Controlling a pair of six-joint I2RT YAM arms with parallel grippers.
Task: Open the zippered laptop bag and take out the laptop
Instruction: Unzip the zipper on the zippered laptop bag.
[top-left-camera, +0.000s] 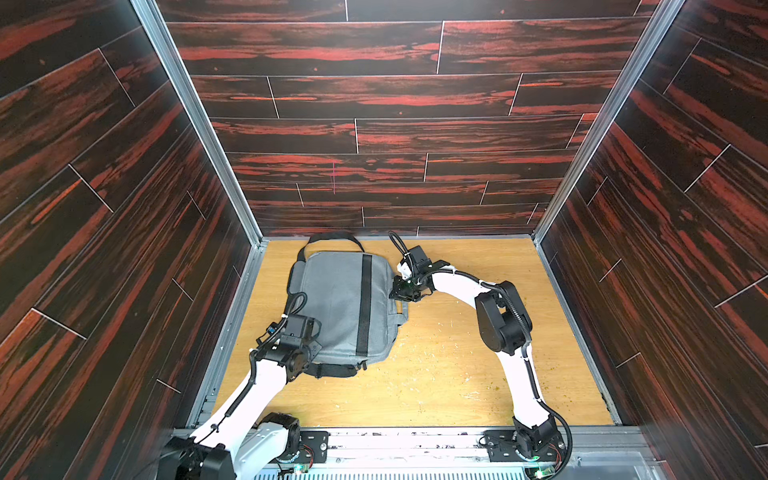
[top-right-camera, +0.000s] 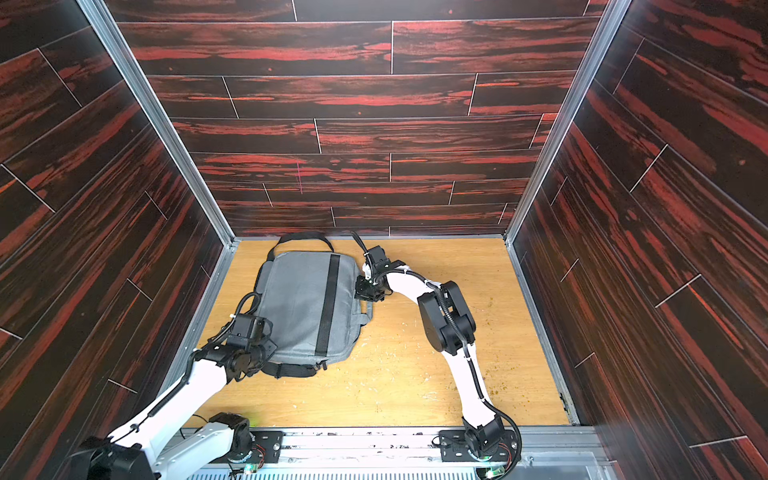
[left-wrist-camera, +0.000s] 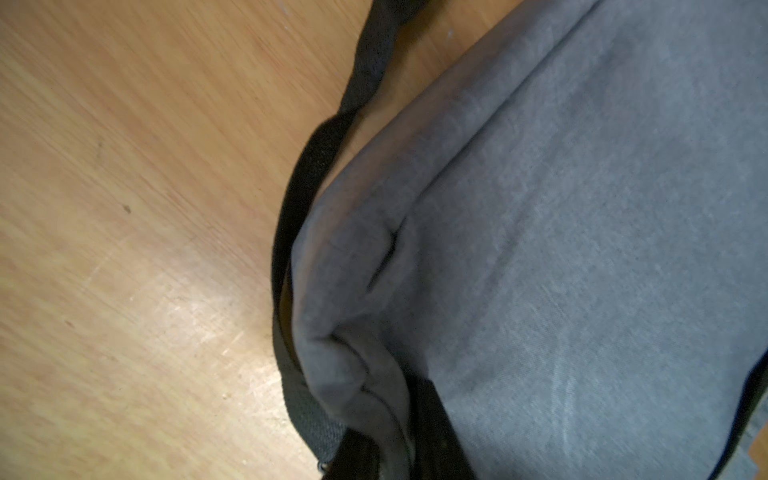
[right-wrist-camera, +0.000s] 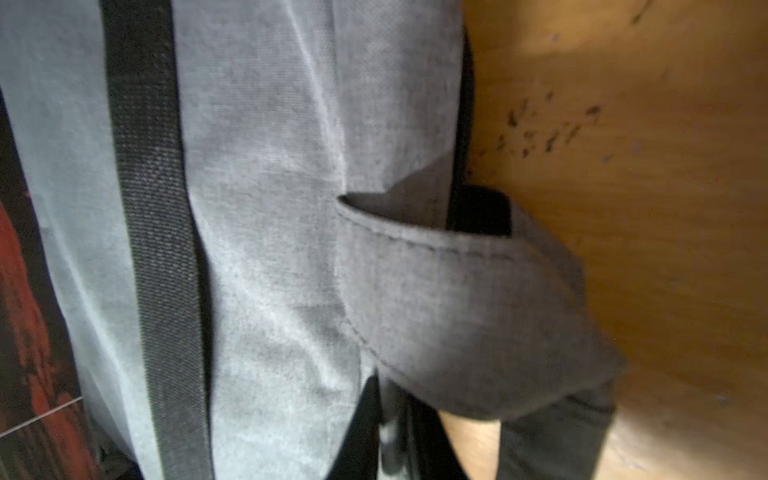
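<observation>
The zippered laptop bag (top-left-camera: 332, 307) lies flat on the wooden desk (top-left-camera: 478, 353), left of centre in both top views, with its far edge close to the back wall (top-left-camera: 395, 104). A black band (top-left-camera: 365, 307) runs down its grey face from the far edge to the near one. The black shoulder strap (top-left-camera: 332, 370) lies along the bag's lower edge in the frame. It also arches above the upper edge, against the foot of the back wall. A grey handle (top-left-camera: 401, 316) sticks out from the bag's right edge onto the desk.

The left tool (top-left-camera: 311, 353) sits at the lower left corner of the bag, under the arm's black wrist. In the left wrist view a bunched fold of the bag's grey corner runs between dark parts at the lower edge of the frame. I cannot tell whether the tool, open a little, pinches that fold.

The right tool (top-left-camera: 399, 293) is at the bag's right edge, just above the grey handle. In the right wrist view the handle (right-wrist-camera: 478, 316) loops out over the desk. Dark parts show along the lower edge, too blurred to tell whether the tool, open a little, grips anything.

Small pale specks (top-left-camera: 436, 357) dot the desk to the right of the bag.
</observation>
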